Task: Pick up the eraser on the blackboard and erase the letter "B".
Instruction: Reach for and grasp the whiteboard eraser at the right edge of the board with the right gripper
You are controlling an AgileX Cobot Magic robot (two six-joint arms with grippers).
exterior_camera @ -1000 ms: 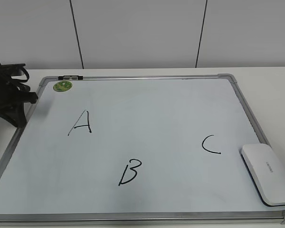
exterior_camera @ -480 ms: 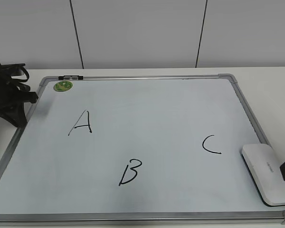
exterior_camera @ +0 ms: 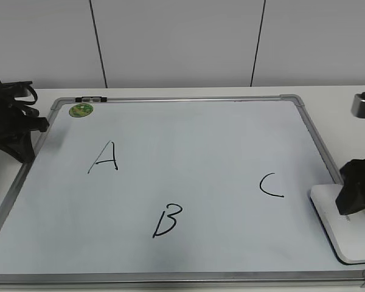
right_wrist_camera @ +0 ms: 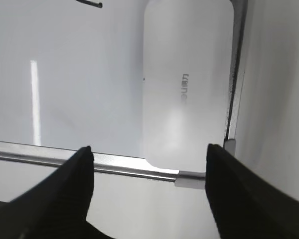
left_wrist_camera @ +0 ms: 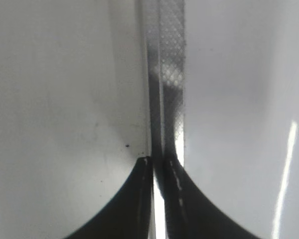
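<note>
White eraser (right_wrist_camera: 187,84) lying in the blackboard's (exterior_camera: 188,99) corner beside the letter "C" (exterior_camera: 270,185), right fingers (right_wrist_camera: 148,172) spread wide above it holding nothing, left fingers (left_wrist_camera: 158,199) pressed together empty, the letter "B" (exterior_camera: 166,220) intact

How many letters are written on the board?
3. The letter "A" is at upper left, the letter "B" low in the middle, the letter "C" at right near the eraser. The right gripper may hide more.

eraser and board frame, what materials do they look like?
Eraser: smooth white plastic by the look, soft sheen and small grey printed lettering on top. Blackboard frame: silvery brushed metal, likely aluminium, catching bright reflections; its writing surface is glossy white and mirrors the ceiling light.
</note>
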